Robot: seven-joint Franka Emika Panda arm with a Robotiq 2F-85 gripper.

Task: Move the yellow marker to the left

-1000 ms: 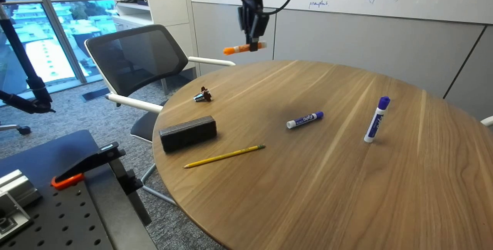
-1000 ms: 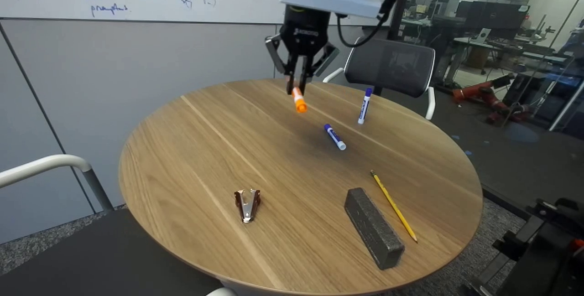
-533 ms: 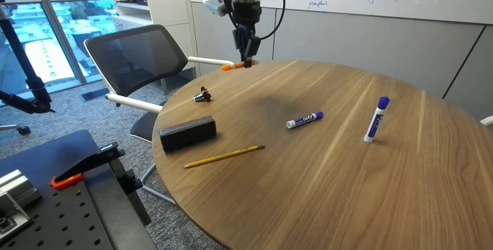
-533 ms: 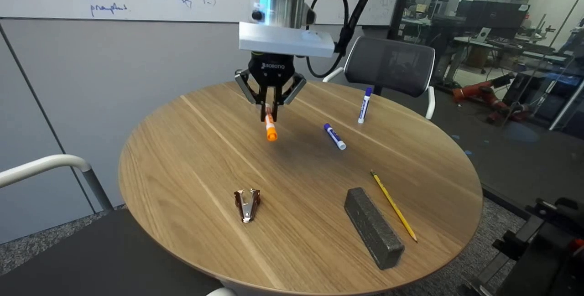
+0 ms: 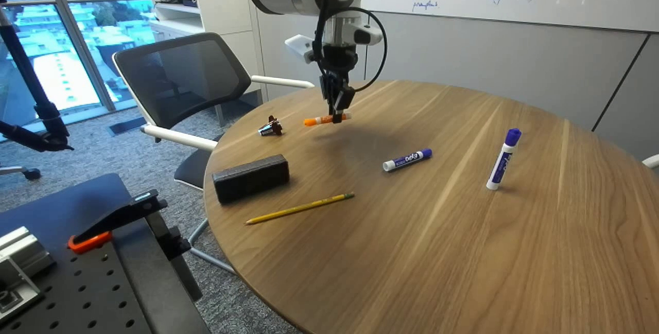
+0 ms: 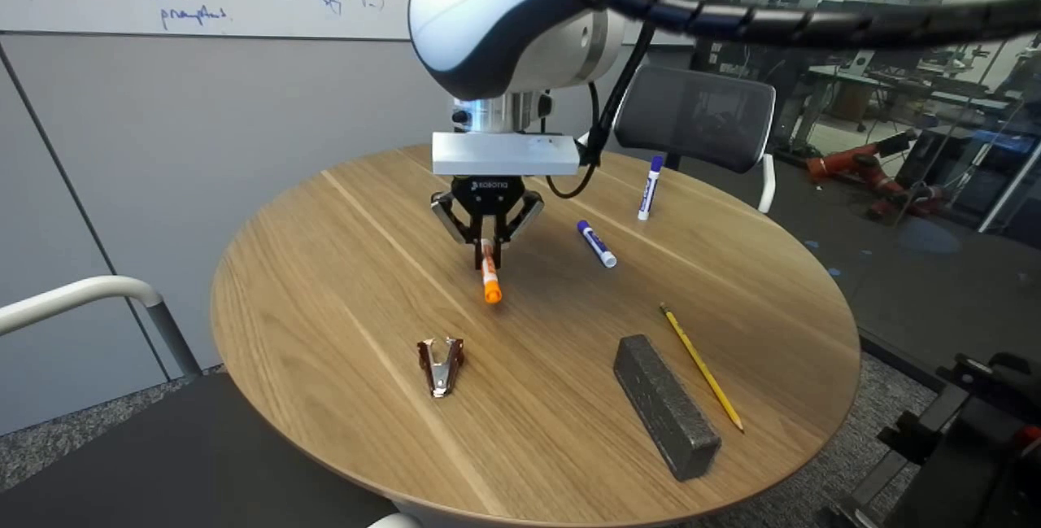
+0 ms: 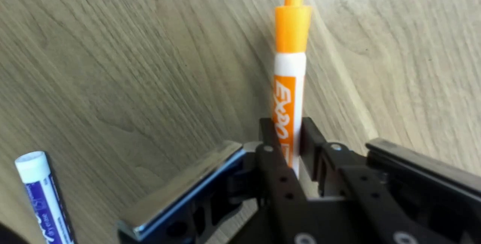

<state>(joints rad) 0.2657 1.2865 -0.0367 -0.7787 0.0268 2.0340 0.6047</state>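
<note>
The yellow marker has an orange cap, a white and orange barrel and a white far end. It shows in both exterior views (image 5: pixel 317 121) (image 6: pixel 491 285) and in the wrist view (image 7: pixel 290 63). My gripper (image 5: pixel 337 117) is shut on its barrel, and both fingers (image 6: pixel 488 261) touch its sides. The marker lies roughly level across the fingers, cap end sticking out. It appears a little above the round wooden table (image 5: pixel 412 262); the exact gap is hard to judge. In the wrist view the fingertips (image 7: pixel 287 127) pinch the barrel, and its rear end is partly hidden.
A blue marker lies flat (image 6: pixel 597 244) and another stands upright (image 5: pixel 502 160). A staple remover (image 6: pixel 441 367), a black eraser block (image 6: pixel 667 406) and a yellow pencil (image 5: pixel 300 209) lie on the table. Chairs (image 5: pixel 185 76) stand around it.
My gripper has come down toward the table with the marker held in it. In an exterior view it also shifted left at first. The other table objects have not moved.
</note>
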